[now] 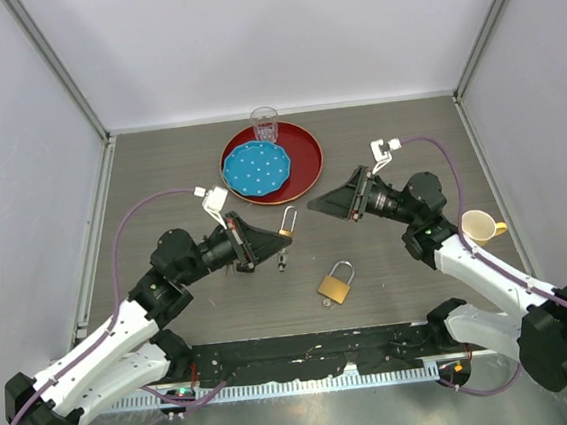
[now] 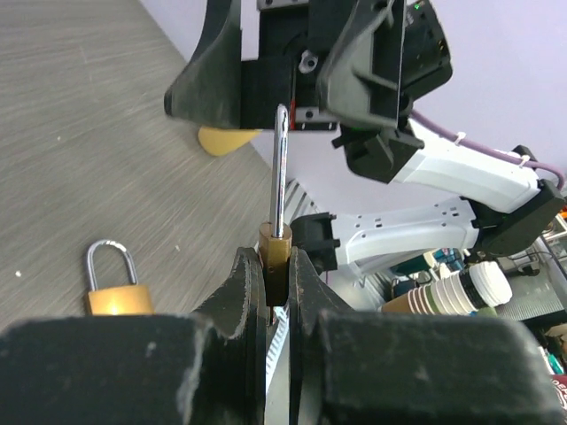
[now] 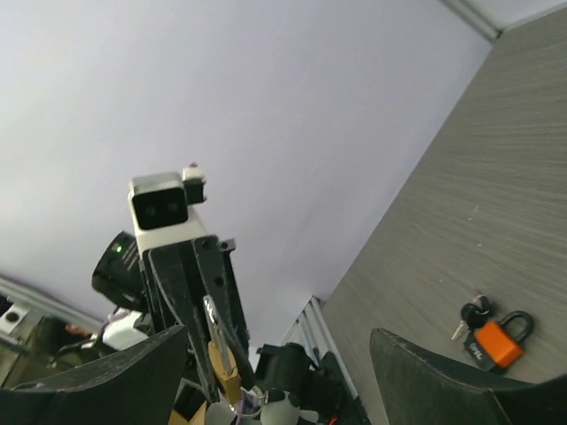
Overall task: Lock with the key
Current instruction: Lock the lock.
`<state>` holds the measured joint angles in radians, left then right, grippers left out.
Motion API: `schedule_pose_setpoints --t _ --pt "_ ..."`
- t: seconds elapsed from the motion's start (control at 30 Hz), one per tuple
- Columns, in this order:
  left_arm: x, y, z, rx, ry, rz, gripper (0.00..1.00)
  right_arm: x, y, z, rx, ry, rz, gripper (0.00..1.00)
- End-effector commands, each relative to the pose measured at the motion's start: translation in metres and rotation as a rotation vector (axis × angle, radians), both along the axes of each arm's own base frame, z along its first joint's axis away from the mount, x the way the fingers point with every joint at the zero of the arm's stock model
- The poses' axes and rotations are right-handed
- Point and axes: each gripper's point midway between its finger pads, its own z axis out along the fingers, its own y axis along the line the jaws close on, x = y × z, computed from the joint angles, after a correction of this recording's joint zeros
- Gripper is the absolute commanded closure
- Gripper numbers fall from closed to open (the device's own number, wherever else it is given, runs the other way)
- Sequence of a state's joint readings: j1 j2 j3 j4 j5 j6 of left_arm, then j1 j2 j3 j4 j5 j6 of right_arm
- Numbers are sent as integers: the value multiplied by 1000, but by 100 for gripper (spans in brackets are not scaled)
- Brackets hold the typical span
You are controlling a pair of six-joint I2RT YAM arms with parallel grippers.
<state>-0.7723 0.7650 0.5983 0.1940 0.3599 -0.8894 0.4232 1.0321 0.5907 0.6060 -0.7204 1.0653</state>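
My left gripper is shut on the body of a brass padlock and holds it above the table, shackle pointing up and toward the back. In the left wrist view the jaws clamp the brass body. A small dark key bunch hangs under this padlock. My right gripper is open and empty, a short way right of the padlock and facing it. In the right wrist view, the gripper frames the held padlock. A second brass padlock lies on the table.
A red tray with a blue plate and a clear glass stands at the back. A yellow cup stands at the right. An orange padlock with keys lies on the table in the right wrist view.
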Motion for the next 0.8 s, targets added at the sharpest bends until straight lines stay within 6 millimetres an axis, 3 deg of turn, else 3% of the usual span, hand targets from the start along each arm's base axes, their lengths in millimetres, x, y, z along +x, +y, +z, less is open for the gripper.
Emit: schedule_pose_setpoints --t 0.0,0.2,0.43,0.47,0.53,0.57,0.63,0.73,0.77 --pt "2 -7 43 -138 -88 -13 100 -25 20 37 77 -147 119 13" --pt "1 -15 45 -162 -77 -60 100 -36 40 50 104 -194 187 23" --pt "0 -14 44 -174 -74 -62 100 -39 54 56 109 -203 226 51" --pt "-1 -14 44 -176 -74 -65 100 -41 56 55 110 -198 232 60" --pt "-2 -14 42 -175 -68 -67 100 -40 58 57 115 -197 233 70" --pt "-1 -14 41 -174 -63 -66 100 -40 59 57 115 -196 237 85" --pt "-2 -14 37 -167 -55 -67 100 -40 61 57 113 -192 245 98" --pt "-1 -13 34 -154 -42 -57 96 -38 61 57 105 -190 239 98" --pt "0 -12 33 -147 -42 -48 87 -38 61 56 96 -197 236 98"
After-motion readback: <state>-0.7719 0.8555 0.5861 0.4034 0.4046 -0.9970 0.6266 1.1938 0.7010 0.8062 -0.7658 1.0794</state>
